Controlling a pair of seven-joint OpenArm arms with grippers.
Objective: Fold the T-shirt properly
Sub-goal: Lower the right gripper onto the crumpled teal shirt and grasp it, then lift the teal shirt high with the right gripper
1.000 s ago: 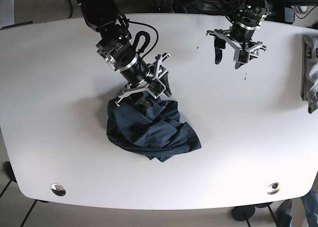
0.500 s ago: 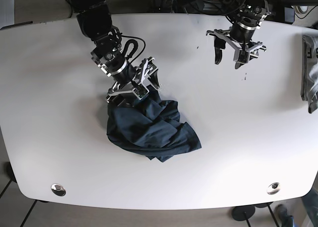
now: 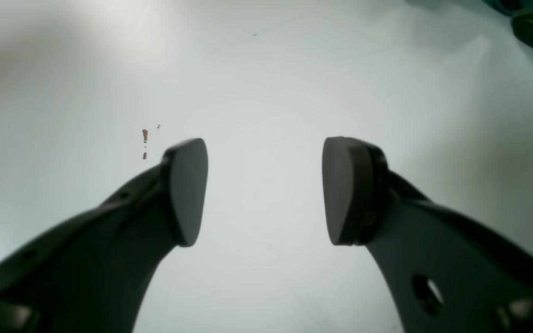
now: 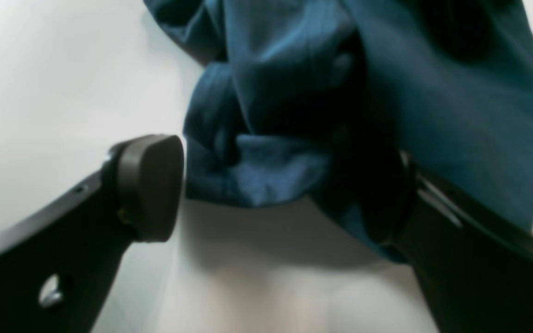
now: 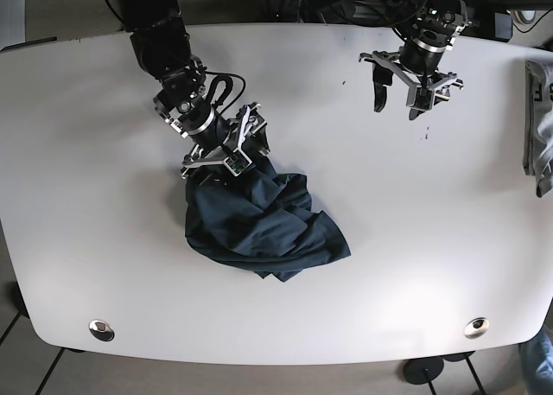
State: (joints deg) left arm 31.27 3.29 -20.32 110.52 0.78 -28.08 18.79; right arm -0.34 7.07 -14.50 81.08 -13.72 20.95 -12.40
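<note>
Since a second ago, the right hand (image 5: pixel 226 160) comes down, released, straddling the crumpled T-shirt (image 5: pixel 259 222) edge mid-tabletop (image 5: pixel 104 239). Left hand (image 5: pixel 406 91) hangs released, well apart. Best pinch one single layer, not the bunch.

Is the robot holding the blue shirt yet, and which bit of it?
Not yet. The right gripper is open around the shirt's bunched top edge. The left gripper is open over bare table.
</note>
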